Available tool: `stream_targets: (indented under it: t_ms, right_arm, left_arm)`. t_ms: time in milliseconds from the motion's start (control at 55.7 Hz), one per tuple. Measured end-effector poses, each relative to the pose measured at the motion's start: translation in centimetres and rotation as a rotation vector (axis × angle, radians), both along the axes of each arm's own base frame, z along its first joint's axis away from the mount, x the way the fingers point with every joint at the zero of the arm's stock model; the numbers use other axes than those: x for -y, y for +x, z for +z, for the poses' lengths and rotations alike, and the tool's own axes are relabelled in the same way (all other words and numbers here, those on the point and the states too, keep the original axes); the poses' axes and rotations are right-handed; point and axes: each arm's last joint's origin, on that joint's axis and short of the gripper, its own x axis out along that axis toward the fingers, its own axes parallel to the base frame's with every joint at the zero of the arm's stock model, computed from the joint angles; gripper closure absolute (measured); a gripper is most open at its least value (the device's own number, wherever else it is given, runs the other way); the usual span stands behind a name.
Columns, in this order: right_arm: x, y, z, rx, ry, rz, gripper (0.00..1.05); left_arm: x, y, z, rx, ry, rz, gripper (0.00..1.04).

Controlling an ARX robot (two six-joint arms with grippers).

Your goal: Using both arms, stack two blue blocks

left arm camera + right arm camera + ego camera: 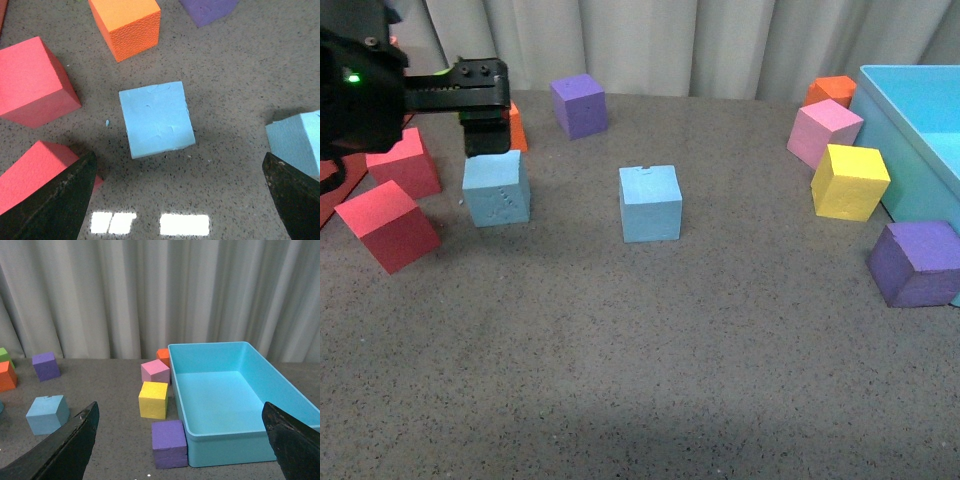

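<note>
**A:** Locating the embossed blue block (496,188) on the counter (640,380), left of centre in the front view. Locating the plain blue block (650,203) near the frame's centre, well apart from the first.

**B:** Confirming. Reading the left gripper (486,145) as hanging just above the embossed blue block, with the jaws spread wide, one to each side of it in the left wrist view, gripping nothing.

**A:** Reading the right gripper (180,405) as spread wide too, carrying nothing, facing the turquoise bin (225,450). Not finding it in the front view.

**B:** Flagging risks. Judging the embossed block to be sitting slightly turned against the jaws: risking a close on its edges rather than its flat faces, twisting the foam or squeezing it out.

**A:** Also watching the red cubes (405,165) and the orange cube (519,130) crowding close at the upper left: risking a clipped neighbour during descent, shoving the target aside.

**B:** Expecting trouble at placement as well: risking an off-centre set-down on the plain blue block, tipping the stack.
</note>
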Motion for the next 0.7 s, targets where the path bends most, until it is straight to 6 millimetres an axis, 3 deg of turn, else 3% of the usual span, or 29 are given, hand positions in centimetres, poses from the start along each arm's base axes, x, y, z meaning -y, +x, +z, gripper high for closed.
stream_targets:
  t_ms: [179,341,700]
  right_arm:
    - [0.0,0.0,0.0,0.0,0.0,0.0,0.1]
    - [0.0,0.0,0.0,0.0,0.0,0.0,0.1]
    - [0.0,0.0,0.0,0.0,0.0,0.0,0.1]
  left_arm:
    - [0.7,3.7,-0.7,-0.064,0.055,0.02,0.07]
    - [0.7,5.8,-1.8,-0.142,0.048,0.053,0.07]
    - [1.1,8.1,-4.4,-0.301,-0.014,0.095,0.07]
